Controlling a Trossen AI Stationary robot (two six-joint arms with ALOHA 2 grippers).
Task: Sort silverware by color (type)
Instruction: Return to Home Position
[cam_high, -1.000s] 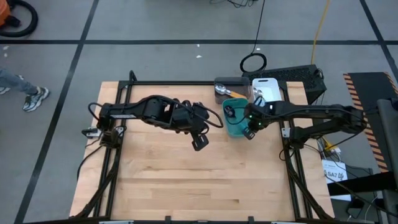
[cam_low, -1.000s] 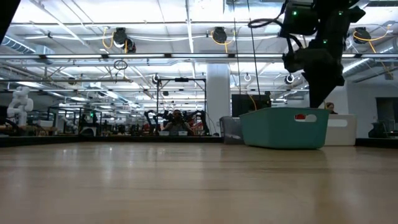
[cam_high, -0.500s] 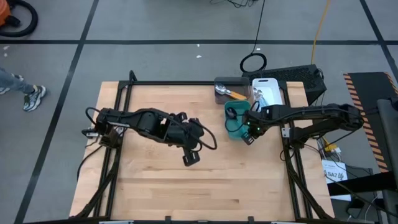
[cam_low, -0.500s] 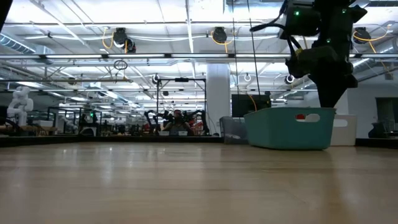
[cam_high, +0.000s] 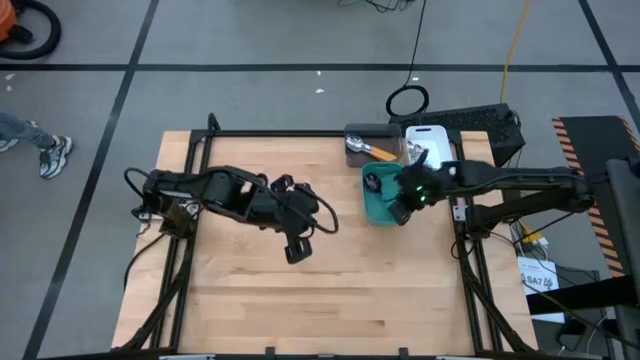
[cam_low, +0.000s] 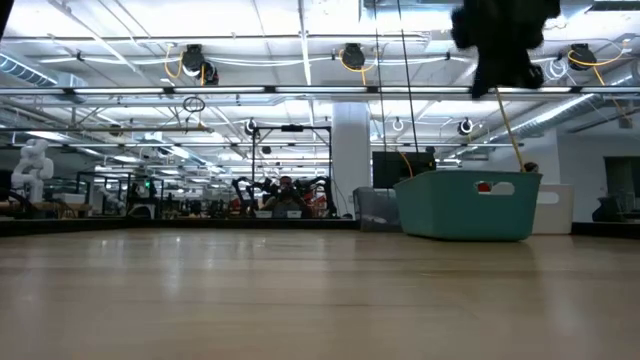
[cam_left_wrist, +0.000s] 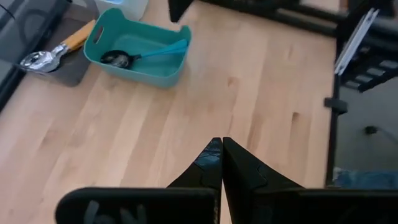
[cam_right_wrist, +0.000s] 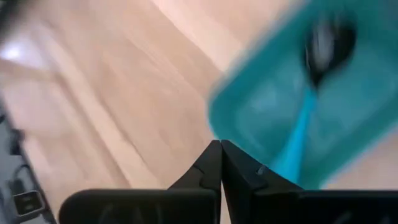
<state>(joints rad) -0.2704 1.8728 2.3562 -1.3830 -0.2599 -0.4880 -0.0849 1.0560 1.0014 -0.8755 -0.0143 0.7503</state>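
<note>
**Silverware in three bins at the bench's far right corner; both end effectors closed**

The silverware lies in three bins grouped together. The teal bin (cam_left_wrist: 142, 73) holds a light-blue-handled spoon (cam_left_wrist: 160, 50), with a dark spoon bowl (cam_left_wrist: 115, 59) at the end of its handle. Whether these are one utensil or two cannot be told. Just beside it, the gray bin (cam_left_wrist: 69, 70) holds an orange-handled spoon (cam_left_wrist: 55, 55) with a silver head. The white bin (cam_high: 428, 133) stands next to the gray one at the bench's far edge, and light-blue pieces show inside it.

The right end effector (cam_high: 402, 208) hangs above the teal bin's edge and covers part of that bin in the high view. Its fingers meet at the tips, with nothing between them. In the low view the right arm (cam_low: 505, 40) shows above the teal bin, clear of its rim.

The left end effector (cam_high: 296, 250) is over the middle of the bench (cam_high: 250, 300), well apart from the bins, its fingers likewise pressed together. Only bare wood lies between it and the bins.

On the floor beyond the bench lies a looped cable (cam_high: 407, 100).
</note>
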